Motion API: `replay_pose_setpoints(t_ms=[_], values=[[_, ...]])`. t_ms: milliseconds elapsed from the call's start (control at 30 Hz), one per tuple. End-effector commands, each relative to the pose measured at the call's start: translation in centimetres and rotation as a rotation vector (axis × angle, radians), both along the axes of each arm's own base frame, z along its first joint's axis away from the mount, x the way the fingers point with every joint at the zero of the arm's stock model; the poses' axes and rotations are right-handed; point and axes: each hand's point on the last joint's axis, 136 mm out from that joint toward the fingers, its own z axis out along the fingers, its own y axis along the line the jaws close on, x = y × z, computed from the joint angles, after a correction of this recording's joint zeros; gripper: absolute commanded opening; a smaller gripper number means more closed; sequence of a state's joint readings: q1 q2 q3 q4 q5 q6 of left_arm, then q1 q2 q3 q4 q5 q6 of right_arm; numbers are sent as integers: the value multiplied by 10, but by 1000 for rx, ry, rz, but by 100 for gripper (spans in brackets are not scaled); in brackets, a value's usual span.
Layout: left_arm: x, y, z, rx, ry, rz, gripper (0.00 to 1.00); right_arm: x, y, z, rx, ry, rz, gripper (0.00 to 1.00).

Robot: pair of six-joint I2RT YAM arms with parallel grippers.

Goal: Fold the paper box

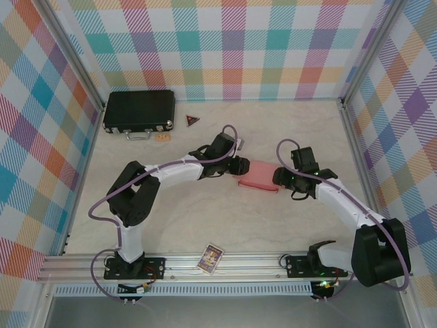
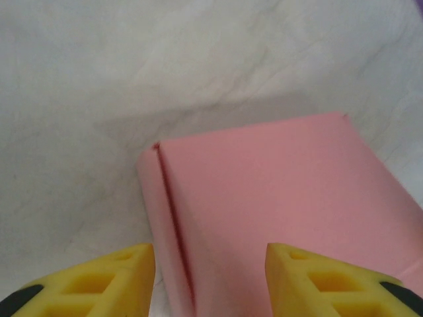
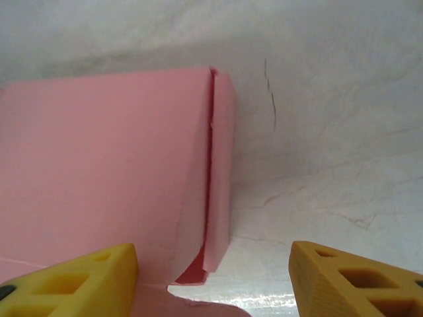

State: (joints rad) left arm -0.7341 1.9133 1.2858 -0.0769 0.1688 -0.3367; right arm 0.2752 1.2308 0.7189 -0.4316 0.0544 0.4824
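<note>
The paper box [image 1: 259, 173] is a small pink rectangular box lying flat on the table [image 1: 205, 219] between my two grippers. My left gripper [image 1: 240, 165] sits at the box's left end. In the left wrist view its yellow fingers [image 2: 125, 277] stand apart over the paper box [image 2: 277, 198], above a side seam, pinching nothing. My right gripper [image 1: 283, 179] is at the right end. In the right wrist view that gripper [image 3: 213, 277] is open beside the paper box [image 3: 99, 165], whose end flap [image 3: 221, 172] stands slightly ajar at its near corner.
A black hard case [image 1: 139, 111] lies at the back left, with a small dark triangular piece [image 1: 192, 121] and a small tan tag [image 1: 162, 137] near it. A picture card [image 1: 211, 258] rests on the front rail. Checked walls close in three sides.
</note>
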Motion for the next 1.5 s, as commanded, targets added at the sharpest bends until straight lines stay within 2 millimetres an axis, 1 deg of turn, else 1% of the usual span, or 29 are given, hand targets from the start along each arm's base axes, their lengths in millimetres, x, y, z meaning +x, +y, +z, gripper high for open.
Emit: replay_pose_setpoints(t_ms=[0,167,300,400,533,700,867,933,1000,1067,1167,1267,1300,1367,1400,1467], values=[[-9,10,-31,27,88,15,46,-1,3,-13,24,16,-2,62],[-16,9,-52,30,143,13,41,3,6,-29,26,54,-1,57],[-21,11,-57,18,162,28,39,7,13,-35,45,68,17,52],[-25,17,-57,19,168,50,37,11,19,-35,69,64,48,47],[-31,23,-54,1,160,80,36,17,32,-36,94,80,110,42],[-35,28,-54,-9,164,98,35,24,48,-37,110,98,184,33],[-38,34,-50,-11,158,123,33,28,63,-40,118,120,249,34],[-39,39,-49,-10,156,152,34,30,69,-40,117,127,281,34],[-38,47,-47,-1,144,184,34,34,63,-39,77,122,263,34],[-37,54,-45,10,124,217,35,39,55,-33,42,91,230,35],[-35,56,-39,14,105,216,38,44,51,-15,34,38,213,43],[-34,55,-34,21,96,210,39,50,43,-2,36,9,189,44],[-33,55,-33,26,94,210,40,52,40,1,37,0,183,42],[-33,57,-33,32,92,218,40,55,37,1,39,4,170,40],[-33,57,-33,32,92,217,40,56,38,-1,45,14,176,38],[-33,57,-32,29,90,217,41,55,41,-7,56,39,193,37]])
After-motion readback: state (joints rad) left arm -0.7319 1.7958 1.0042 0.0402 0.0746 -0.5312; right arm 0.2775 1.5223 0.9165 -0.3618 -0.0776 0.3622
